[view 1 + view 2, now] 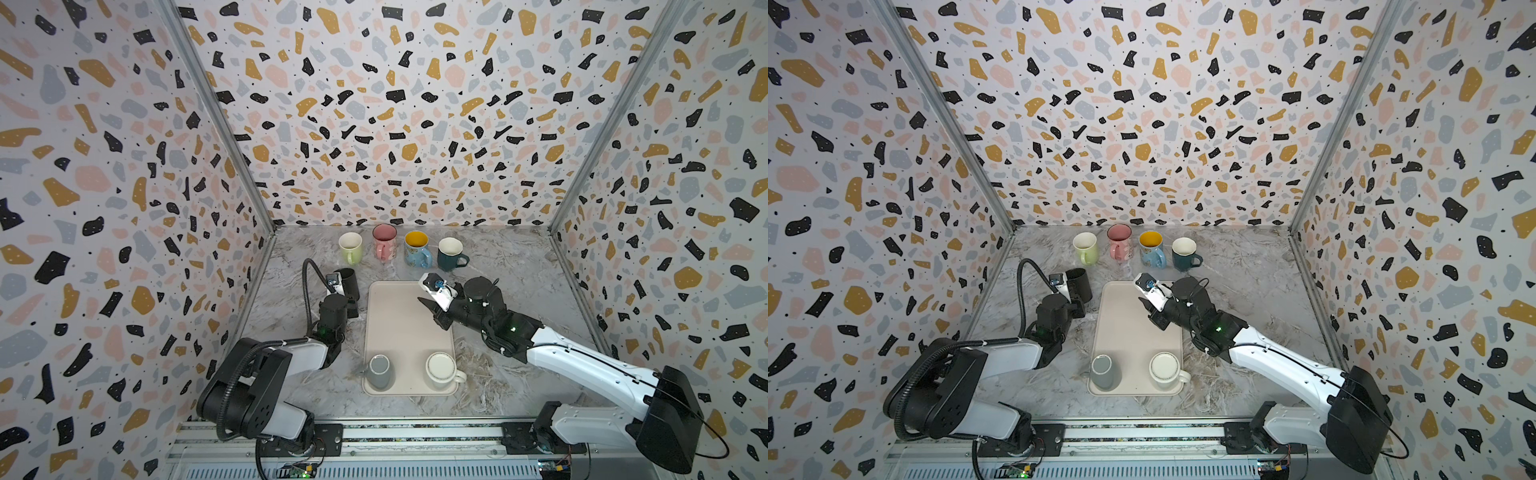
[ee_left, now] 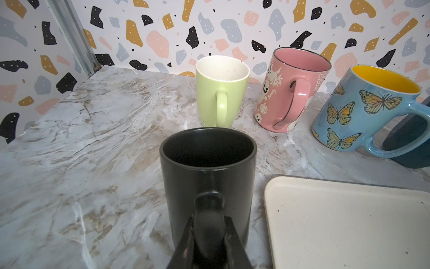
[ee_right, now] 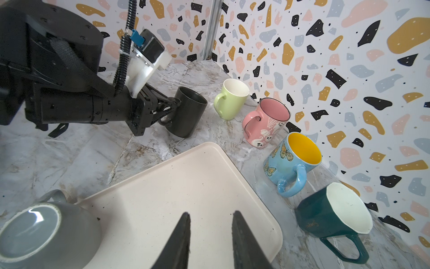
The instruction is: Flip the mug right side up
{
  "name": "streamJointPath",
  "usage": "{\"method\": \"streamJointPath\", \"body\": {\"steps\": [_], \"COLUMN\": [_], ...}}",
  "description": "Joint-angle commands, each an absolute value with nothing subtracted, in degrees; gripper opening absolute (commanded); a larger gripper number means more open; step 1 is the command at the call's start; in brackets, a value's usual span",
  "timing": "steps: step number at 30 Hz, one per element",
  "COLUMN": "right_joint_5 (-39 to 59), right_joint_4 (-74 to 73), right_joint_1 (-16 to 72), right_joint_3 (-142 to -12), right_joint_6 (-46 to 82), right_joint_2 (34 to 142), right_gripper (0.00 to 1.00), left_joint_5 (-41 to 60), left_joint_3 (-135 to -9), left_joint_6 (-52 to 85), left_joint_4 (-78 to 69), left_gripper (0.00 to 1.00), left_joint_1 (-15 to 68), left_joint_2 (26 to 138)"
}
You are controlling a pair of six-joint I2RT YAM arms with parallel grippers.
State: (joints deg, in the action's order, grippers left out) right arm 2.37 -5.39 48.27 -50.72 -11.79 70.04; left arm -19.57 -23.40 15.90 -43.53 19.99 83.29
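Though upright, matte black cylindrical mug (image 2: 207, 177) (looped handle (image 2: 209, 207) between left jaws).

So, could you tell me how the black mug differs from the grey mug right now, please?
The black mug stands mouth up; the grey mug is upside down, base up. The black mug is beside the tray, the grey mug on it. The left end effector is shut on the black mug's handle; nothing holds the grey mug. Both are plain, single-colour mugs with one handle.
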Motion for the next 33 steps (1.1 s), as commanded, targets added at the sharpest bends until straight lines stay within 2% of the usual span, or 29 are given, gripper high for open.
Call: {"method": "streamJointPath", "body": {"steps": [1, 33], "right_joint_5": [2.9, 3.17], "right_joint_4": [-6.76, -7.12], "right_joint_1": [48.14, 48.16], "right_joint_3": [-50.54, -50.19], "right_joint_6": [-11.1, -10.94], "right_joint_2": [69.75, 69.61], "right_gripper": [0.33, 0.32], "left_joint_5": [-19.04, -23.46], "left_joint_3": [-24.24, -23.37], "left_joint_6": [16.83, 18.98], "left_joint_4": [-40.09, -37.79], "left_gripper": [0.15, 0.22], "left_joint_1": [20.12, 21.19], "left_joint_2": [84.33, 82.8]}}
